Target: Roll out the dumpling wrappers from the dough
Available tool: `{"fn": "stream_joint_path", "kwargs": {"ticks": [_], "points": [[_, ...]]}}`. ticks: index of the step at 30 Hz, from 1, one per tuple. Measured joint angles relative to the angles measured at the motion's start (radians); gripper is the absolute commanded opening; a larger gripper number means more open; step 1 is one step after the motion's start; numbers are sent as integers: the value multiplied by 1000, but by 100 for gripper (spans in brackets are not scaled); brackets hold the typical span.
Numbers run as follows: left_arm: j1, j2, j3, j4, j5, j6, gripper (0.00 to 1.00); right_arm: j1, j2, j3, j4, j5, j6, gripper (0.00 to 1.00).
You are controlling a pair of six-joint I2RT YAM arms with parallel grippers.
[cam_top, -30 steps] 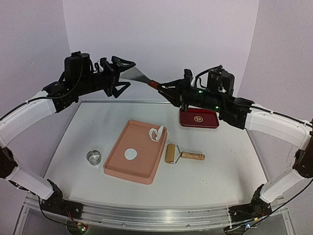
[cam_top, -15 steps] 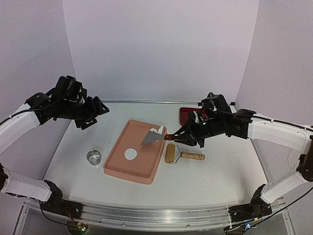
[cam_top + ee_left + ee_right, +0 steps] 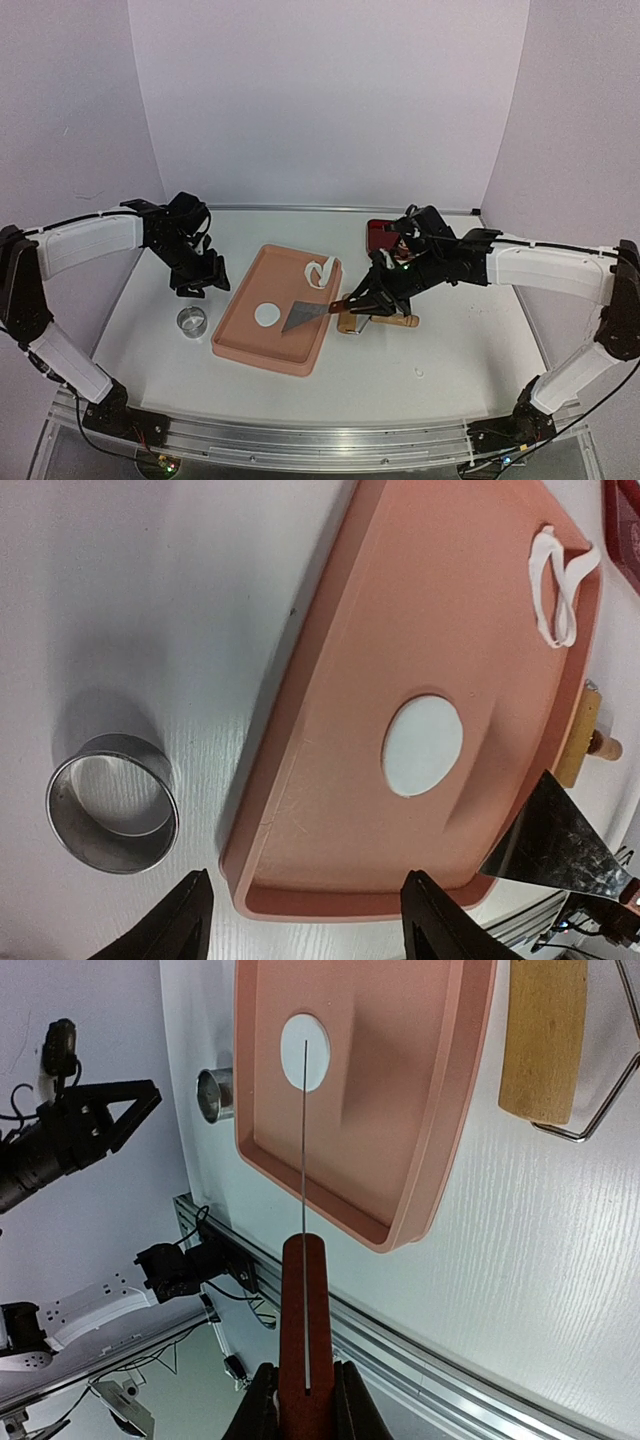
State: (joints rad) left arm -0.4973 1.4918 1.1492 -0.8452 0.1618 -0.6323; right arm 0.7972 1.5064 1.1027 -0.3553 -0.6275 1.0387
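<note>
The right gripper (image 3: 305, 1400) is clenching the red handle of a scraper (image 3: 305, 317), angling its thin steel blade over the smooth pink tray (image 3: 330, 810) where the flat round dumpling wrapper (image 3: 424, 746) and ragged dough (image 3: 538, 580) are lying, while the left gripper (image 3: 310, 915) is hovering spread wide, grasping nothing.

Trays: two, namely one pink tray (image 3: 285, 282) and one red tray (image 3: 377, 233). Dough items: one round wrapper (image 3: 266, 315) and one ragged dough strip (image 3: 545, 540). Tools: one metal ring (image 3: 192, 321), one roller (image 3: 543, 1040), one scraper (image 3: 305, 316).
</note>
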Motion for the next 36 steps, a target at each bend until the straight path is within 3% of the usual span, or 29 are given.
{"fn": "stream_joint_path", "kwargs": {"ticks": [16, 36], "points": [[38, 249, 16, 74, 81, 135, 61, -46, 135, 0, 34, -90, -31, 0], [49, 411, 106, 87, 108, 231, 34, -128, 280, 41, 123, -232, -96, 0]]}}
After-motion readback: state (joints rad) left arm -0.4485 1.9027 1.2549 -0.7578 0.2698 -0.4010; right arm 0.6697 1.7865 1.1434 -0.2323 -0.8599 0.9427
